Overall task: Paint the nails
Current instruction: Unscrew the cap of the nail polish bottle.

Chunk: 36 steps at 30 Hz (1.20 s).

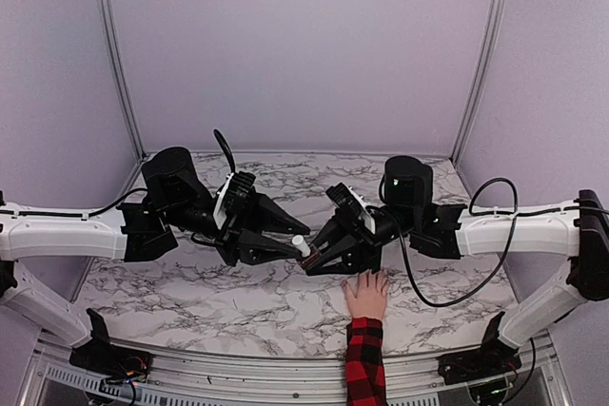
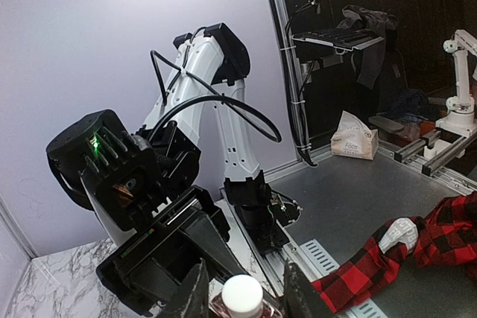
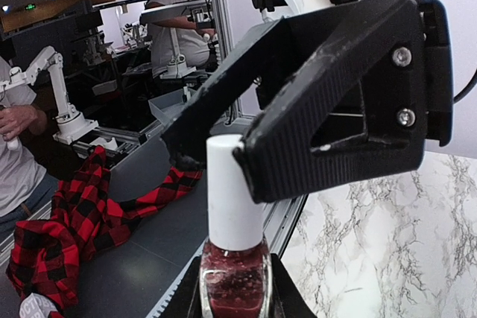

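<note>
The nails (image 1: 368, 275) are too small to make out (the bottle (image 3: 235, 273) is cut off below).

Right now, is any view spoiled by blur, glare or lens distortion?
Top external view: evenly lit, but the wide lens bows the metal frame posts; the pale hand with a plaid sleeve is small, its nails unreadable. Left wrist view: the white bottle cap is soft, right at the bottom edge. Right wrist view: the dark-red glass nail-polish bottle is sharp, background dim.

Soft, even overhead light, fairly bright; faint shadows on marble counter (image 1: 190, 301). Top view bows at edges. Wrist views: nearest parts seemingly soft-focus, far background dim.
</note>
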Available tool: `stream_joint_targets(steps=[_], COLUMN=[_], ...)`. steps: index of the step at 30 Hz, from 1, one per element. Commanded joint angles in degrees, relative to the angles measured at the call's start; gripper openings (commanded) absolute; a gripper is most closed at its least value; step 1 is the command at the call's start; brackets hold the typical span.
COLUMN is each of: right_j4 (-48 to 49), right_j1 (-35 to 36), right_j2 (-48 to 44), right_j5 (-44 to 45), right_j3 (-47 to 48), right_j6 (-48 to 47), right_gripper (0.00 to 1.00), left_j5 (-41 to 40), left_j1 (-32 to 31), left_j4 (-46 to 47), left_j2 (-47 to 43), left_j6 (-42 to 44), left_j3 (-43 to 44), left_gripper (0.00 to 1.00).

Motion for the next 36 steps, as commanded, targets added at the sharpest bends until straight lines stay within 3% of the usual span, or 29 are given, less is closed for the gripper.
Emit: stream_joint_targets(steps=[1,7,16,27,36], right_j4=[3.4,5.7,7.2,7.8,5.2], right_j1=[0.1,-0.2,-0.6,-2.3,-2.3], right_j2=[0.4,0.1,-1.5,-7.1,-5.9], right_j5=[-1.8,-1.5,4.4,27.1,45.6], right_j3=[2.5,1.9,0.2,-4.0,-3.3], right_j6=[2.5,4.7,5.8,4.7,2.4], right_gripper=[0.0,0.0,0.0,0.0,0.0], left_j5=[0.8,-0.3,-6.6,-23.4,-36.9], left_j1=[-0.2,-0.2,-0.2,-0.2,-0.4], left_j4=[-1.0,-2.0,-2.3,-2.3,0.8], left_j2=[-0.3,-0.9,-2.4,-2.0,4.1], left_j6=[0.8,1.4,0.3,-2.8,-12.8], left_j3=[1.2,1.0,0.9,1.5,4.2], left_gripper=[0.31,0.25,0.08,0.02,0.0])
